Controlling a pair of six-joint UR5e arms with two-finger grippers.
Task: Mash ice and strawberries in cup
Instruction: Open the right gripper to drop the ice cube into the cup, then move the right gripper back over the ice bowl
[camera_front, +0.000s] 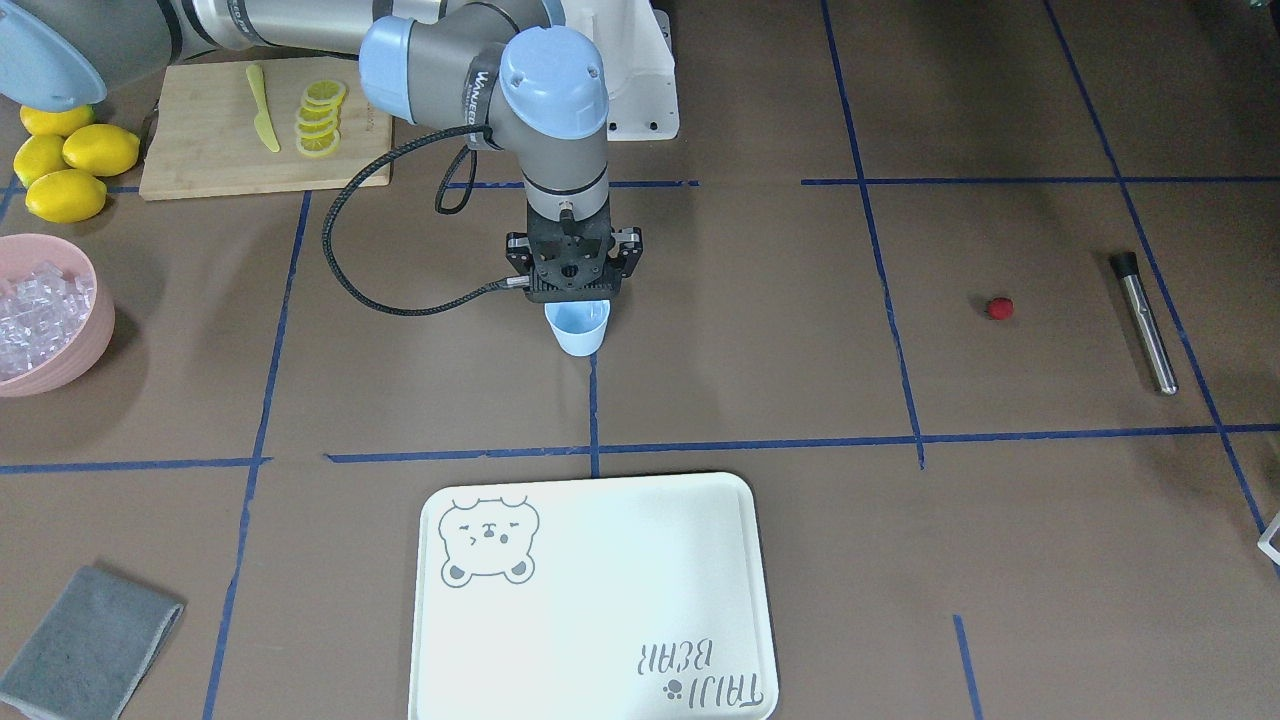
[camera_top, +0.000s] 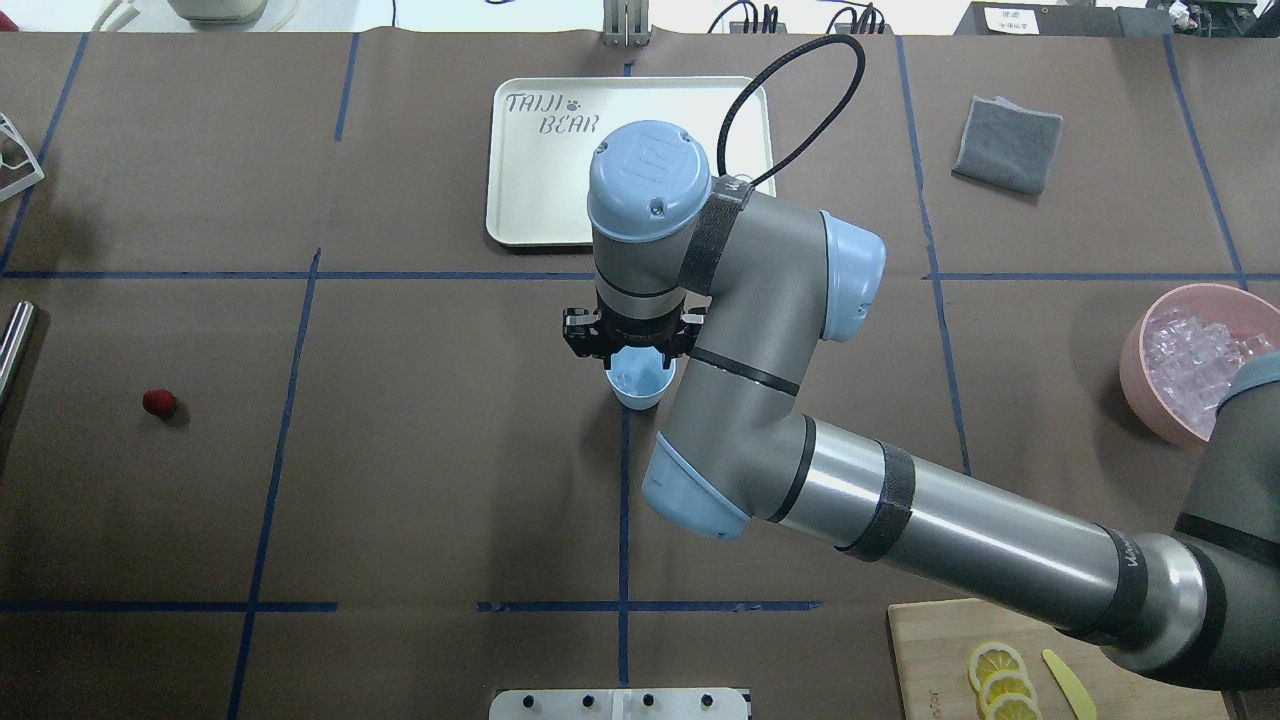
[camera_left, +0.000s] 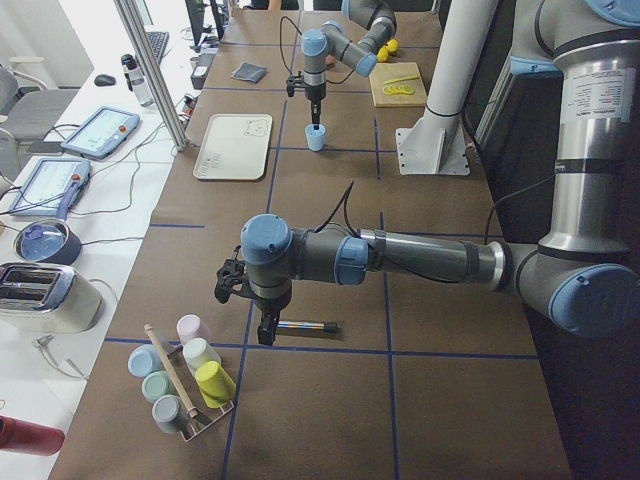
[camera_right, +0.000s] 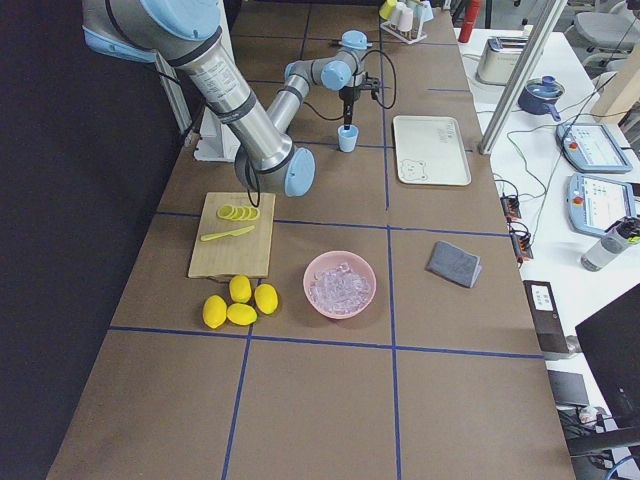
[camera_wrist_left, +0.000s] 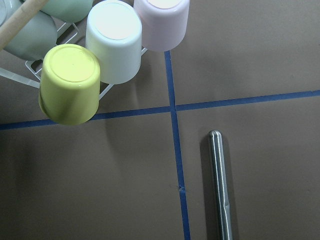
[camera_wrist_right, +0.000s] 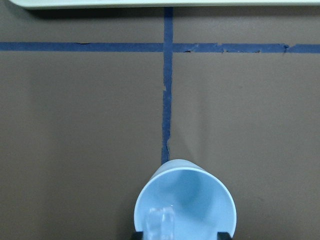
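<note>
Seemingly right gripper (camera_front: 575, 298) hung wide; cup (camera_front: 579, 330) directly beneath, ice (camera_wrist_right: 160, 220) inside; sideways drift could topple cup.

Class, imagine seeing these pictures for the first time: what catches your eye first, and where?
The right gripper hangs over a pale blue cup at the middle of the table, a clear ice cube showing inside its rim. A pink bowl of ice sits at the robot's right; far to its left a lone strawberry lies near a steel rod.
</note>
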